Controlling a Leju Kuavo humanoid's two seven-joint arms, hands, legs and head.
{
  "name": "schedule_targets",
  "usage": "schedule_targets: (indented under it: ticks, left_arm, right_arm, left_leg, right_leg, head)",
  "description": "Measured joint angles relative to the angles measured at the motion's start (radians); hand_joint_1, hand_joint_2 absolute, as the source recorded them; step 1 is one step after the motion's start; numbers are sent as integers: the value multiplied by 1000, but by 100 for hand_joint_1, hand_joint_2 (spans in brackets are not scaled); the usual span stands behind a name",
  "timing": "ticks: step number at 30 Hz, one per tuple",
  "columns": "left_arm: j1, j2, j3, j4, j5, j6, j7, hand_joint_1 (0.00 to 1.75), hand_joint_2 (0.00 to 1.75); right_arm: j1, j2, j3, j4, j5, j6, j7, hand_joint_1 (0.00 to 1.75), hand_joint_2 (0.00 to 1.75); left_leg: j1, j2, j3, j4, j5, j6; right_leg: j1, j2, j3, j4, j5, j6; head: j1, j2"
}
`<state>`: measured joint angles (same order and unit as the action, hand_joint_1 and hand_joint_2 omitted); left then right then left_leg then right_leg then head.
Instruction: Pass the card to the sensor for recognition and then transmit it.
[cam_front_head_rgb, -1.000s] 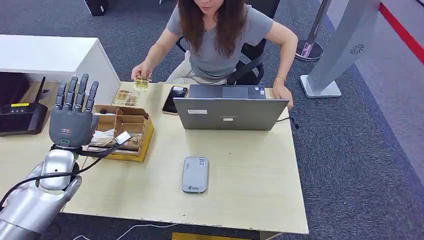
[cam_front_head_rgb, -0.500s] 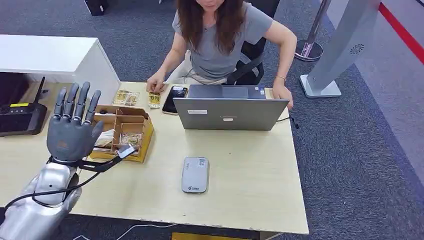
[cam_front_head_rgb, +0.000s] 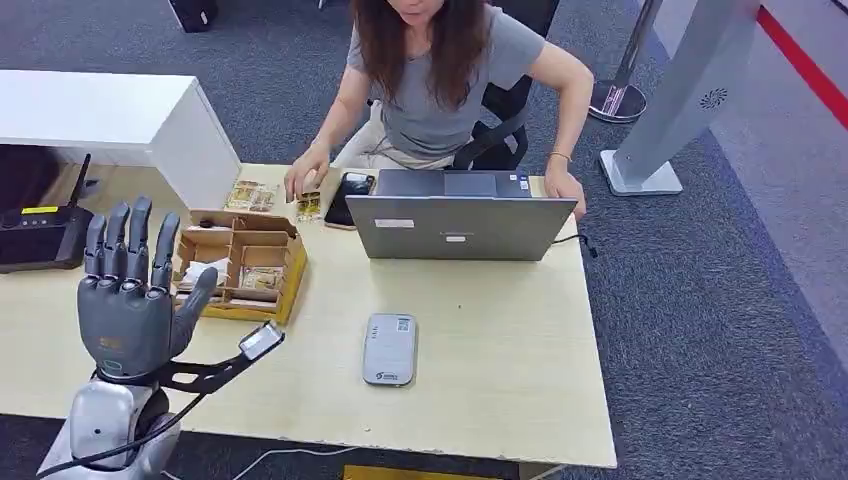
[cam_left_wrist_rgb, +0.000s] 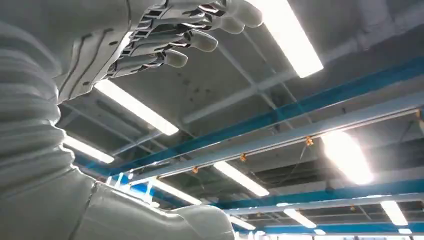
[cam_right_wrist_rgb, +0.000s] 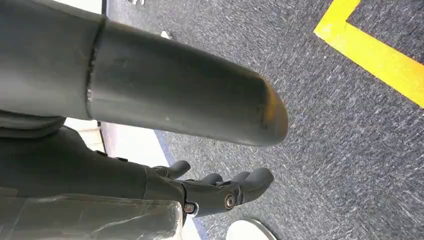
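My left hand (cam_front_head_rgb: 130, 300) is raised above the near-left edge of the pale wooden worktop (cam_front_head_rgb: 480, 330), fingers spread and empty. My right hand (cam_right_wrist_rgb: 220, 192) hangs over grey carpet, fingers loosely apart. The flat grey rectangular card sensor (cam_front_head_rgb: 390, 349) lies mid-worktop; cards sit in the compartmented cardboard box (cam_front_head_rgb: 245, 263).

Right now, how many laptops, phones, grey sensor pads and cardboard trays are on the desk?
laptop: 1
phone: 1
grey sensor pad: 1
cardboard tray: 1
Total: 4
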<state>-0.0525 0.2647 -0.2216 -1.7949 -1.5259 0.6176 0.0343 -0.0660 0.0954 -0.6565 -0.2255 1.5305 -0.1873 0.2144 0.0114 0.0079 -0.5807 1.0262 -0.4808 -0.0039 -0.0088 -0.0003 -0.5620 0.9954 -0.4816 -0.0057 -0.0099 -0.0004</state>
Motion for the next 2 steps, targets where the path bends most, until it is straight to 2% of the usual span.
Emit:
schedule_targets:
  ticks: [2]
  left_arm:
    - [18,-20,8,-24,0,-10,-15,0,175]
  right_arm:
    - [1,0,-3,0,0,0,-2,0,0]
  left_leg:
    - [0,0,0,0,0,0]
  right_leg:
    - [0,0,0,0,0,0]
  head:
    - [0,0]
